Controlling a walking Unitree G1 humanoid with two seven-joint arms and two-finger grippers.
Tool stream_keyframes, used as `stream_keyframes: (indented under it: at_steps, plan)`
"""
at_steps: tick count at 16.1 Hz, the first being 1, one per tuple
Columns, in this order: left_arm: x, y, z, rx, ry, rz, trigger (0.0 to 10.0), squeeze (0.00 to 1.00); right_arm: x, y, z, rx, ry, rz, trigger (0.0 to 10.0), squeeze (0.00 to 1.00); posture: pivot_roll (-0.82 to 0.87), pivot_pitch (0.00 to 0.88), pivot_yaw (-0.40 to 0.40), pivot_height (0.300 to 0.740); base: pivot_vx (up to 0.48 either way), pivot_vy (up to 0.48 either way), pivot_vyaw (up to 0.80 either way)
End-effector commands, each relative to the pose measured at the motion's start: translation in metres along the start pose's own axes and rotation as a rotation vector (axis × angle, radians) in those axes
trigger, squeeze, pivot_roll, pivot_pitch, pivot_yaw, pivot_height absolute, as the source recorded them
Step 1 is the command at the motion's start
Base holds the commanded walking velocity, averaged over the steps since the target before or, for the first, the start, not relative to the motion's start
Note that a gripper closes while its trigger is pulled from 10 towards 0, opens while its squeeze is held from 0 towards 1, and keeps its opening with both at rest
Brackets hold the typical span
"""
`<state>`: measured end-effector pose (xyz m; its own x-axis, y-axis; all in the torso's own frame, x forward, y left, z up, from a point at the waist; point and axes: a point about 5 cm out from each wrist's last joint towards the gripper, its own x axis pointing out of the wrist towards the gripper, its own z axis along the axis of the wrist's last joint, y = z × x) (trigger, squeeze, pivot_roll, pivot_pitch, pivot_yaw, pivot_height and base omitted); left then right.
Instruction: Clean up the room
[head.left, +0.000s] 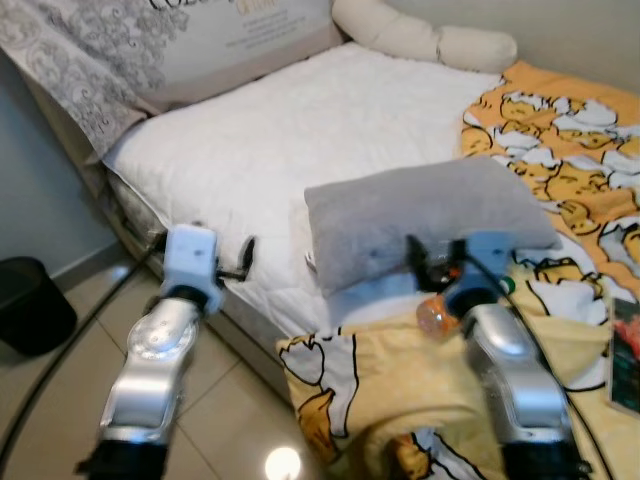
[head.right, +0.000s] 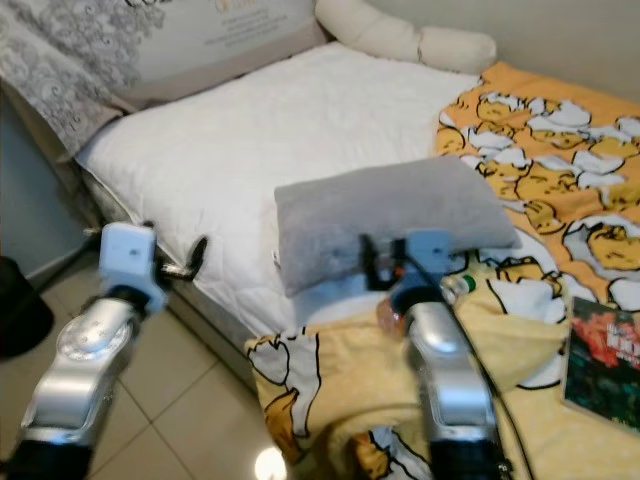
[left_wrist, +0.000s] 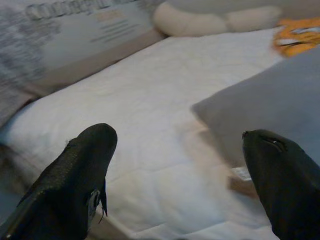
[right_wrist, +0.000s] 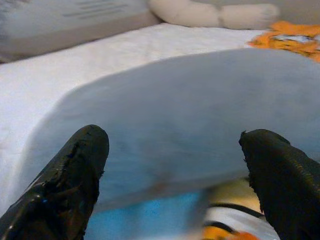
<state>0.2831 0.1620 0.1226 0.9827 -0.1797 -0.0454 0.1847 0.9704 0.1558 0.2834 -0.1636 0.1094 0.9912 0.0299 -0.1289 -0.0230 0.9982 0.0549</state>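
A grey pillow (head.left: 425, 220) lies on the bed's white mattress (head.left: 290, 140), beside a yellow duck-print blanket (head.left: 560, 130). The right tool (right_wrist: 172, 175) sits just in front of the pillow's near edge, fingers spread wide. The left tool (left_wrist: 185, 175), also spread, hovers over the mattress edge.

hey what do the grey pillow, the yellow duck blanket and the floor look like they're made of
Grey pillow: soft matte fabric, probably plush or fleece; it sags and shows no sheen. Yellow duck blanket: thin printed cloth, likely cotton or polyester, since it drapes and wrinkles over the bed edge. Floor: glossy tile, probably ceramic; grout lines and a bright light reflection show.
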Motion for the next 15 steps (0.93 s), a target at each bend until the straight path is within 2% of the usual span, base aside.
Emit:
stream_keyframes:
  at_steps: [1,5,7,10,15]
  plan:
    - [0.002,0.008,0.003,0.032,-0.007,0.018,10.0,1.00,0.001,0.002,0.006,0.006,-0.015,-0.008,10.0,0.00,-0.05,0.000,0.026,0.740,0.000,0.000,0.00]
    - [0.012,0.016,0.006,0.032,-0.010,0.019,10.0,1.00,0.004,-0.001,0.013,-0.020,-0.015,-0.051,10.0,0.00,-0.06,0.000,0.029,0.740,0.000,0.000,0.00]
    - [0.016,0.015,0.007,0.017,-0.016,0.006,10.0,1.00,0.003,-0.006,0.009,0.015,0.010,-0.081,10.0,0.00,-0.06,0.000,0.027,0.740,0.000,0.283,0.00]
    - [0.023,0.014,0.007,0.018,-0.019,0.017,10.0,1.00,0.002,-0.010,0.005,0.010,0.022,-0.108,10.0,0.00,-0.07,0.000,0.031,0.740,0.000,0.401,-0.80]
    - [0.017,0.012,-0.003,-0.005,0.004,0.036,10.0,1.00,-0.001,-0.008,0.003,0.022,0.027,-0.134,10.0,0.00,-0.06,0.000,0.030,0.740,0.000,0.480,-0.80]
